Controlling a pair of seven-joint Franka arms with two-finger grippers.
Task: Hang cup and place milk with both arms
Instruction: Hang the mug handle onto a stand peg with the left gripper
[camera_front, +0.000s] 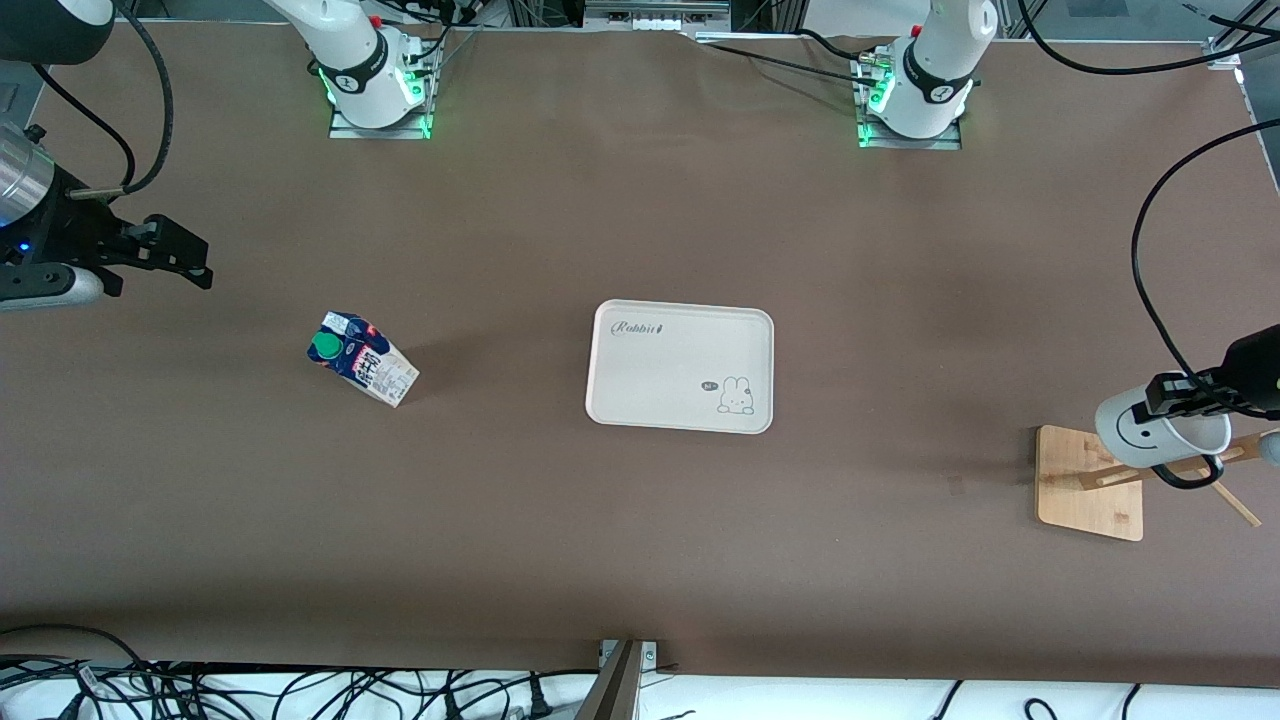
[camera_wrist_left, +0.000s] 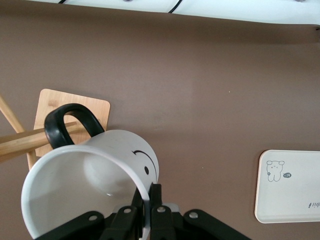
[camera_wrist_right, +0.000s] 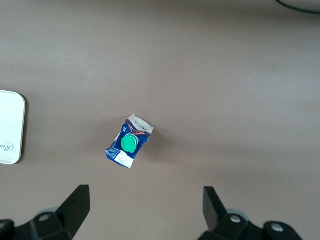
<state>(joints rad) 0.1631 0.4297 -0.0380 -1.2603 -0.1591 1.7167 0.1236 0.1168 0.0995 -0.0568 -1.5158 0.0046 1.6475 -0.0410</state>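
My left gripper (camera_wrist_left: 146, 207) pinches the rim of the smiley-face cup (camera_front: 1160, 428) above the wooden rack (camera_front: 1090, 482); the cup's black handle (camera_wrist_left: 70, 122) sits at a rack peg (camera_wrist_left: 22, 142), its loop facing the peg. My right gripper (camera_wrist_right: 145, 210), released, hovers over bare table, off to the side of the upright milk (camera_wrist_right: 128, 141), well apart from the rack.

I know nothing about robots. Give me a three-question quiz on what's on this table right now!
1. True or false: the left gripper grips the cup by its rim.
2. Where is the cup's black handle? A) looped over a peg of the wooden rack B) resting on the tray C) touching the milk
3. Fill in: the right gripper, fingers open, hangs over bare table; the milk stands on the ____.

Key: 1 true; 2 A; 3 table.
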